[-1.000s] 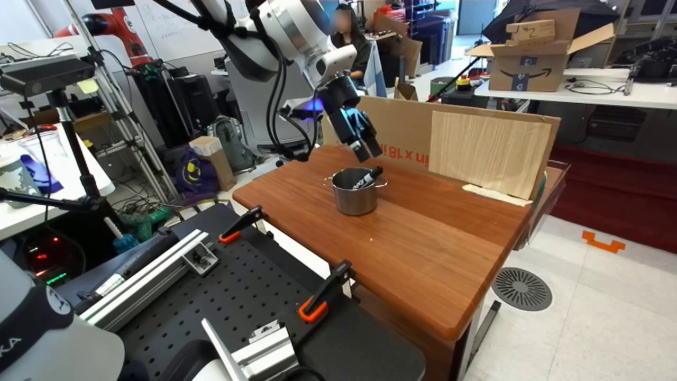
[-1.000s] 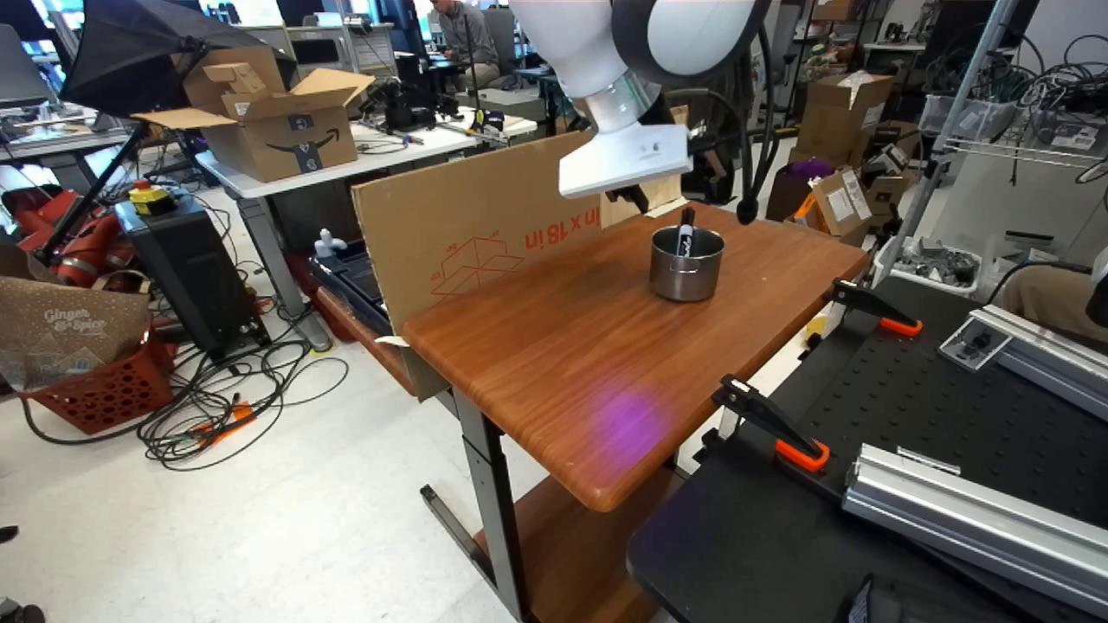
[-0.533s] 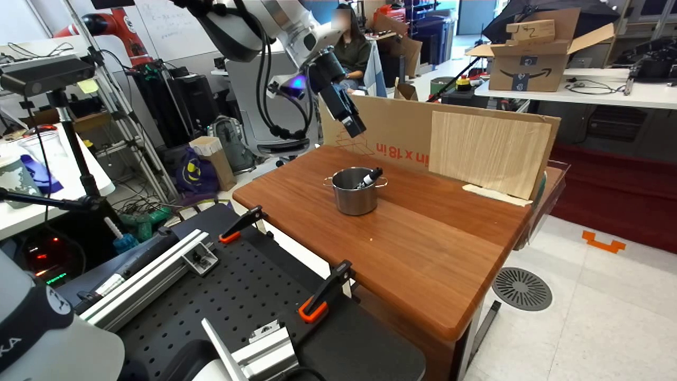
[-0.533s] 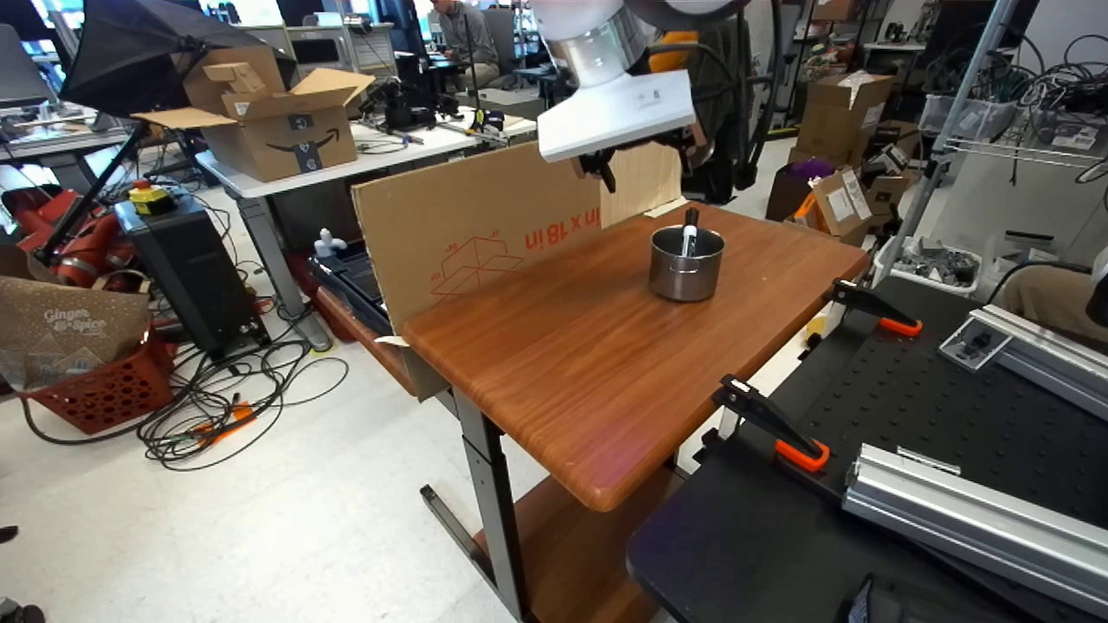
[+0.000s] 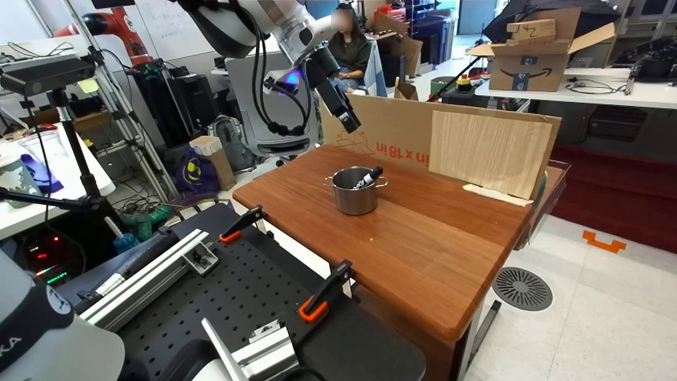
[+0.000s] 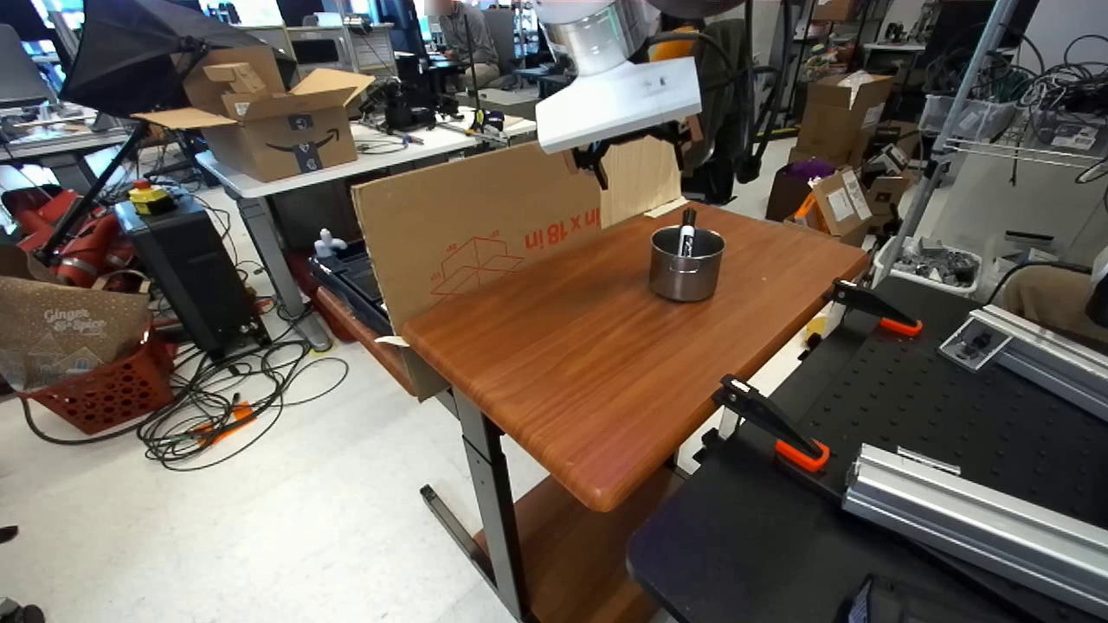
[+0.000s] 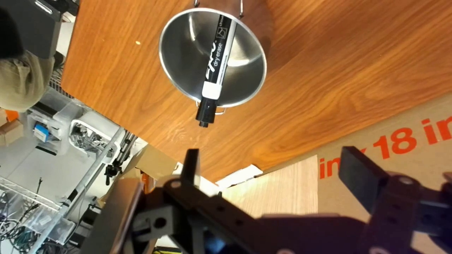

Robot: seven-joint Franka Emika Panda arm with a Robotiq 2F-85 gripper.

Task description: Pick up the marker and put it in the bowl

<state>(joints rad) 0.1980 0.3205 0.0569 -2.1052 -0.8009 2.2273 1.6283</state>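
- One marker (image 7: pixel 216 67) is in the bowl (image 7: pixel 182 53), so as I judge it both picking and placing are done.
- Two fingers (image 7: pixel 190 167) of my claw (image 7: pixel 272 161) stand wide apart in the lower half of the wrist view, with nothing held between them; only a pale panel (image 7: pixel 280 190) and some red-printed cardboard (image 7: pixel 420 155) show behind the gap.
- Bowl and marker sit at the top centre of that same view. The marker slants: its lower end goes inside, out of sight behind the rim, while its black-capped end pokes out past the rim toward the bottom of the frame.
- Near the middle of the frame in an exterior view, the bowl stands upright on the brown tabletop (image 5: pixel 412 248), the capped end tilting out at its right.
- Higher in the frame in both exterior views, my claw hangs well apart from bowl and marker, touching neither.
- Step in hand, by my reading: the last one, getting clear after the release.
- Next, I think, I should go up and back to a resting pose, fingers spread, no new grip. I would choose a path that avoids crossing low over the bowl, since that protruding end could be knocked and the marker tipped out.
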